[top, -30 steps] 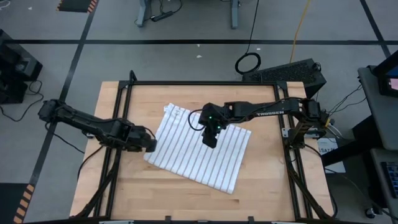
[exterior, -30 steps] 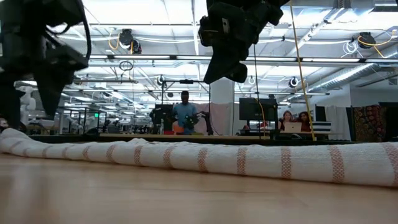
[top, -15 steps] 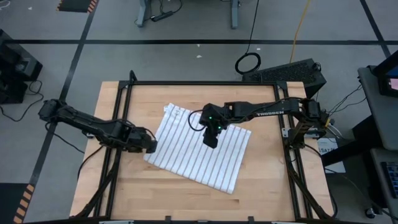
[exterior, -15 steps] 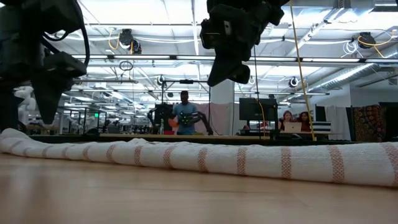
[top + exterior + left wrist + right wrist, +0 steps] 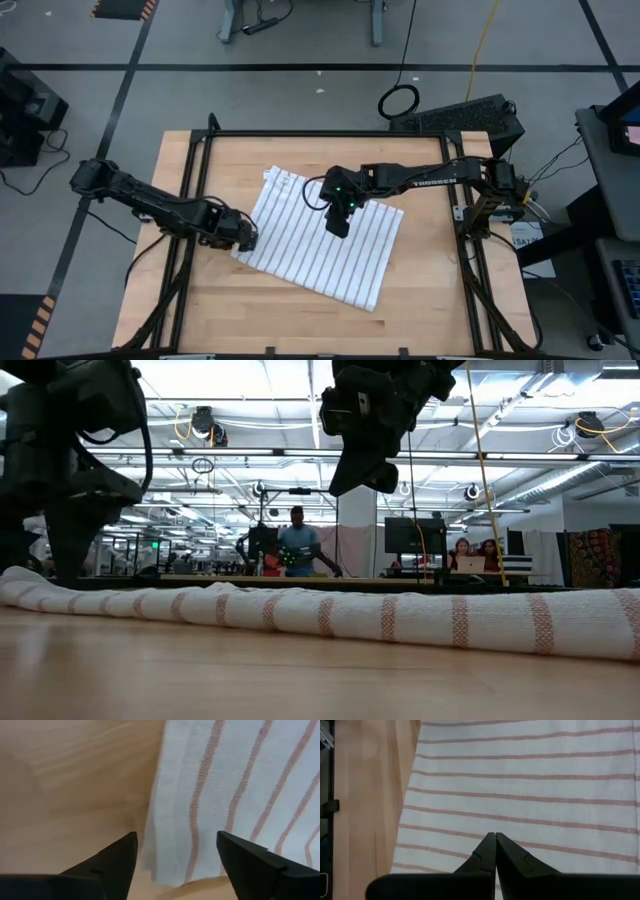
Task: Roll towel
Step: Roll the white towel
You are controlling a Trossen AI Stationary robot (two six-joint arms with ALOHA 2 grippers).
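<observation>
Here, the left gripper (image 5: 247,236) hangs spread wide at the striped towel's (image 5: 320,250) corner; the right gripper (image 5: 338,226), clenched empty, hovers above its middle.

In the left wrist view the towel (image 5: 240,795) runs off the picture's edges, so only one corner of it shows, and the left gripper (image 5: 175,857) shows only its two fingertips. In the right wrist view the towel (image 5: 530,795) is likewise cut off. The right gripper (image 5: 340,222) covers part of the towel (image 5: 320,245) in the high view. The people (image 5: 297,545) behind the table in the low view are small but can be made out.
</observation>
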